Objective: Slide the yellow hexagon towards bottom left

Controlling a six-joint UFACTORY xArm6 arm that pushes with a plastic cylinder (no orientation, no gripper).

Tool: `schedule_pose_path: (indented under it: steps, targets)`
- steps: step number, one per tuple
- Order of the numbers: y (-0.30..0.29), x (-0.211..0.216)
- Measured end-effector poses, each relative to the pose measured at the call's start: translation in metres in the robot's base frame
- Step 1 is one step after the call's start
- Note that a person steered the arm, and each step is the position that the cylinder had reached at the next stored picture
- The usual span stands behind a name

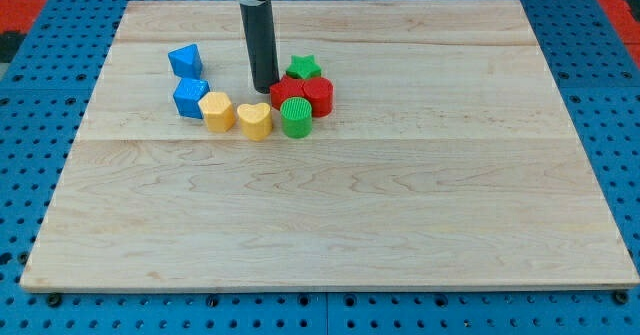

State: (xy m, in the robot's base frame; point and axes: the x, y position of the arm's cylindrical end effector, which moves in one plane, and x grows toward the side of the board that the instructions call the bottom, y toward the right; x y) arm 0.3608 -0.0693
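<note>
The yellow hexagon [216,111] lies on the wooden board [330,205], left of centre in the upper half. A yellow heart [254,121] sits just to its right and a blue block [190,97] touches its upper left. My tip [265,88] stands on the board above and to the right of the hexagon, about a block's width away, just above the yellow heart and left of the red blocks.
A second blue block [185,60] lies above the first. To the tip's right sit a green star [303,68], two red blocks [288,92] [318,95] and a green cylinder [296,118], packed together. A blue pegboard [40,125] surrounds the board.
</note>
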Motion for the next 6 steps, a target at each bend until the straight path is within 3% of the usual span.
schedule_pose_path:
  steps: [3, 4, 5, 6]
  targets:
    - [-0.006, 0.004]
    - [-0.046, 0.036]
    - [-0.097, 0.038]
    - [-0.076, 0.075]
